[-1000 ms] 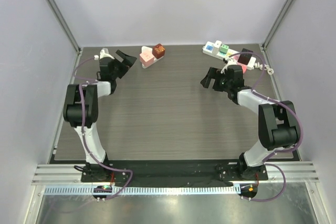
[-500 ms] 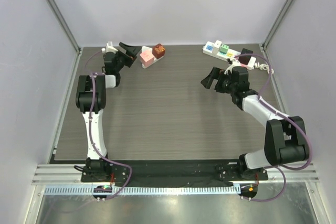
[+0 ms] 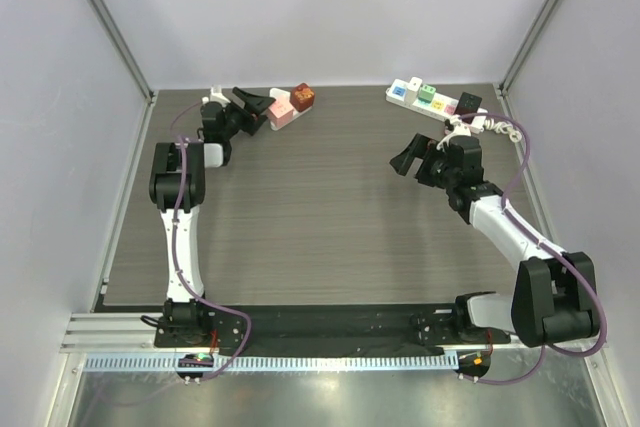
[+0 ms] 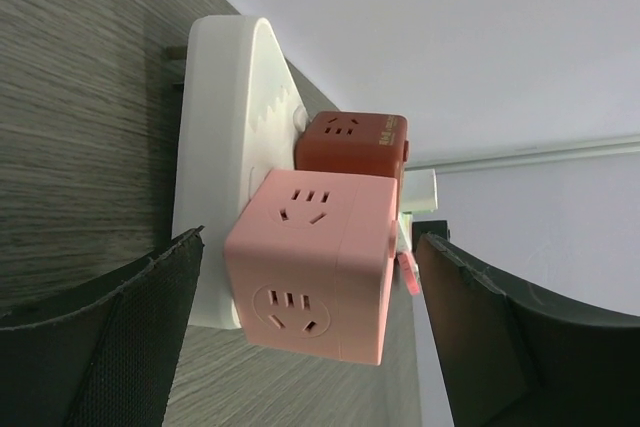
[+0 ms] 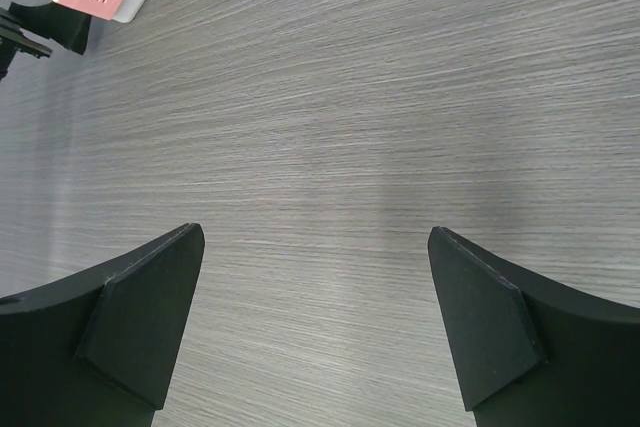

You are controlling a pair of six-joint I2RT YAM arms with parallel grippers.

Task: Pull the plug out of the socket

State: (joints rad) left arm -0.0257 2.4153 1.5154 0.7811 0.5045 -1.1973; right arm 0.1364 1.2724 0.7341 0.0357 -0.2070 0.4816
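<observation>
Pink cube plug (image 4: 320,262): seated on the broad face of the white socket strip (image 4: 225,147), at the end of the strip nearest your left arm. Its pins are hidden, so I judge it fully home. A brown cube (image 4: 350,142) sits on the same strip just behind the plug, touching it or nearly so, which leaves the plug's outer faces as the only ones free to take. That explains your left claw (image 4: 308,252): spread, one finger on either side of the plug, nothing pinched yet. One finger overlaps the strip's edge in the wrist view, so I cannot tell whether closing would catch the plug alone or plug and strip together. The strip lies loose on the counter (image 3: 320,217) near the far edge with no clamp visible, so expect it to come away with the plug unless something pins it. Left arm: reached out long to the strip, forearm running into the strip's end, wrist rolled well over. Right claw (image 5: 315,247): spread, holding nothing, hanging over bare counter well to the right of the strip and nearer the arm bases. That arm is stretched forward with the claw aimed back toward the strip, placed, in my judgement, to come across and hold it down. A second strip (image 3: 430,97) carrying coloured cubes lies well apart, further right of the white strip.
</observation>
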